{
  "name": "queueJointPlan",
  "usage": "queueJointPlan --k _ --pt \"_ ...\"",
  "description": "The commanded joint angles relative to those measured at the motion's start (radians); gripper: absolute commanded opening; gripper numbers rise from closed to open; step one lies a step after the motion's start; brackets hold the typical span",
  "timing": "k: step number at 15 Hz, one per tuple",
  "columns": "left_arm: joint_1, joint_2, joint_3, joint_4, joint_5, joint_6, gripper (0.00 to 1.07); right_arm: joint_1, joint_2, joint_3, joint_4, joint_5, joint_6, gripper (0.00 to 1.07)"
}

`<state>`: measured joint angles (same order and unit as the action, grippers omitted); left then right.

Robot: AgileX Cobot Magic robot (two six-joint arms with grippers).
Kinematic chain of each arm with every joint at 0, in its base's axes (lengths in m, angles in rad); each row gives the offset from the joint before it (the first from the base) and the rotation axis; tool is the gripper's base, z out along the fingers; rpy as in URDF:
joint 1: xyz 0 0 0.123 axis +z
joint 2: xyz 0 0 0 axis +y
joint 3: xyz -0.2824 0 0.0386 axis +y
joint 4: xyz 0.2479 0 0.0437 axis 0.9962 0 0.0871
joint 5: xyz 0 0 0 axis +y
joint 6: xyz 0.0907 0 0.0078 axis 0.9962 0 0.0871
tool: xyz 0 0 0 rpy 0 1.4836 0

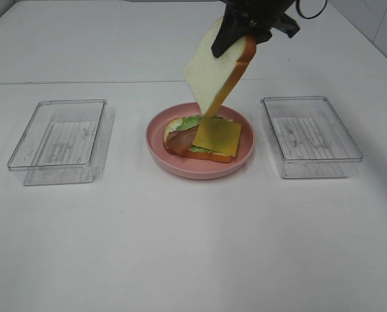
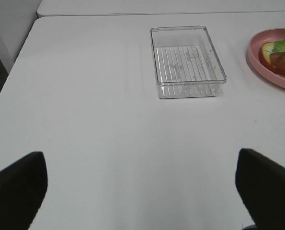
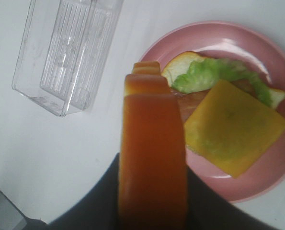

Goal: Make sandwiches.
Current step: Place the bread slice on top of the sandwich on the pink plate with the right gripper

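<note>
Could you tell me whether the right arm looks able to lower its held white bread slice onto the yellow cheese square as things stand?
Probably yes: the right gripper holds the white bread slice above the yellow cheese square, with nothing between them.

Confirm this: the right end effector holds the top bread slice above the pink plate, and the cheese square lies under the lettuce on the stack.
One thing is wrong: the cheese square lies on top of the lettuce, not under it, as the right wrist view shows. The rest stands: the right end effector holds the top bread slice above the pink plate.
</note>
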<state>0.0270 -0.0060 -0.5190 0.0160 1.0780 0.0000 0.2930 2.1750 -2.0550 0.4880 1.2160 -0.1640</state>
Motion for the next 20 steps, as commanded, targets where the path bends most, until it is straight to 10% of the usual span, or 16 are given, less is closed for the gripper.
queueJointPlan --k 1,13,15,17,20 --pt "0.003 -0.015 0.003 0.0 -0.009 0.0 1.02 0.053 0.045 0.003 0.01 0.004 0.014 0.0" --pt "0.003 -0.015 0.003 0.0 -0.009 0.0 1.02 0.092 0.191 0.003 -0.106 -0.148 0.04 0.03" --pt "0.003 -0.015 0.003 0.0 -0.009 0.0 1.02 0.092 0.191 0.003 -0.106 -0.147 0.027 0.27" --pt "0.003 -0.015 0.003 0.0 -0.009 0.0 1.02 0.092 0.189 0.003 -0.106 -0.14 -0.023 0.92" --pt "0.003 -0.015 0.003 0.0 -0.009 0.0 1.02 0.092 0.175 0.003 -0.111 -0.129 -0.078 0.97"
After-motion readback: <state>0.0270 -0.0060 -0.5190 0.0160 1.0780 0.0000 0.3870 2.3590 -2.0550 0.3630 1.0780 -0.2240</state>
